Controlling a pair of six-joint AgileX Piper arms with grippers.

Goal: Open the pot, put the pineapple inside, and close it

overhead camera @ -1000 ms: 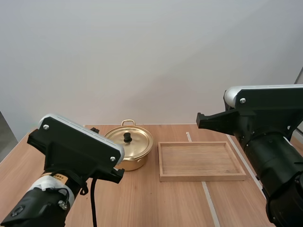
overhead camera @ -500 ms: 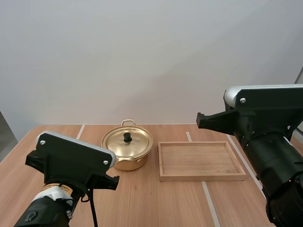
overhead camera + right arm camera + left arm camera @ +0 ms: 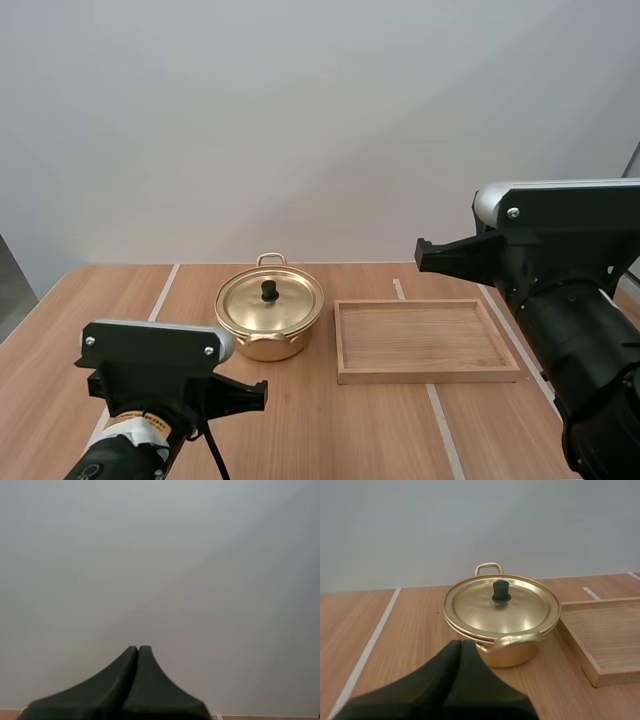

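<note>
A golden pot (image 3: 270, 318) stands on the wooden table, its lid (image 3: 270, 298) on, with a black knob (image 3: 269, 290) in the middle. In the left wrist view the pot (image 3: 502, 625) is just ahead of my left gripper (image 3: 460, 643), whose fingers lie together as one dark wedge, short of the pot's near handle (image 3: 515, 641). My left arm (image 3: 160, 385) is low over the table, in front of the pot. My right arm (image 3: 560, 270) is raised at the right. My right gripper (image 3: 138, 648) is shut and faces the bare wall.
An empty wooden tray (image 3: 424, 340) lies right of the pot, and its corner (image 3: 600, 635) sits close beside the pot. Pale lines run along the table (image 3: 320, 430).
My left arm has come down and levelled out in front of the pot, uncovering the pot's left side. The right arm, the pot and the tray have not moved.
</note>
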